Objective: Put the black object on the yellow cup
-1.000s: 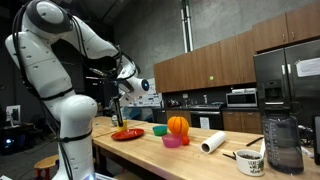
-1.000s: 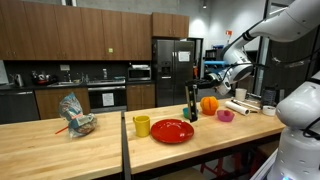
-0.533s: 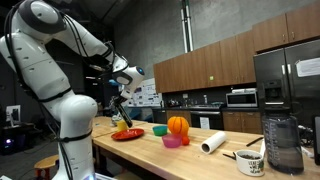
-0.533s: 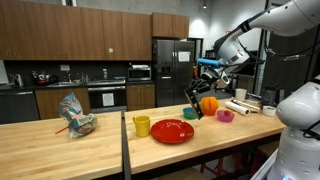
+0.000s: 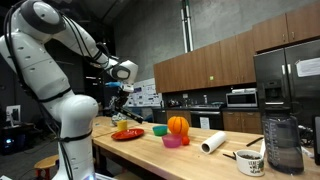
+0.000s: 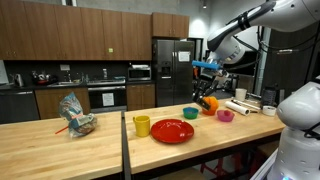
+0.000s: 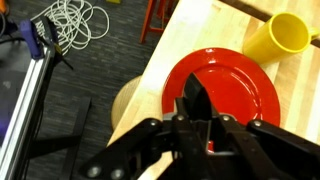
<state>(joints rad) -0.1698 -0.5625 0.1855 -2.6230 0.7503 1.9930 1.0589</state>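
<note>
My gripper [image 7: 200,124] is shut on the black object [image 7: 195,98], a long flat bar that points away from the wrist camera. It hangs above the red plate [image 7: 240,85]. The yellow cup [image 7: 281,36] stands upright beside the plate, at the top right of the wrist view, apart from the bar. In an exterior view the gripper [image 6: 207,73] is high above the table with the bar [image 6: 203,93] slanting down from it, well to the right of the yellow cup [image 6: 142,126]. In an exterior view the gripper [image 5: 119,92] hangs above the plate [image 5: 127,134].
An orange pumpkin [image 6: 209,104], a green bowl-like cup [image 6: 190,113], a pink cup [image 6: 225,116] and a paper roll [image 6: 238,106] lie past the plate [image 6: 173,131]. A mug [image 5: 250,162] and a pitcher [image 5: 283,143] stand at the table's end. A crumpled bag [image 6: 76,116] sits on the neighbouring table.
The gripper has come down a little but is still well above the table, carrying the black bar, and has turned so the bar slants.
</note>
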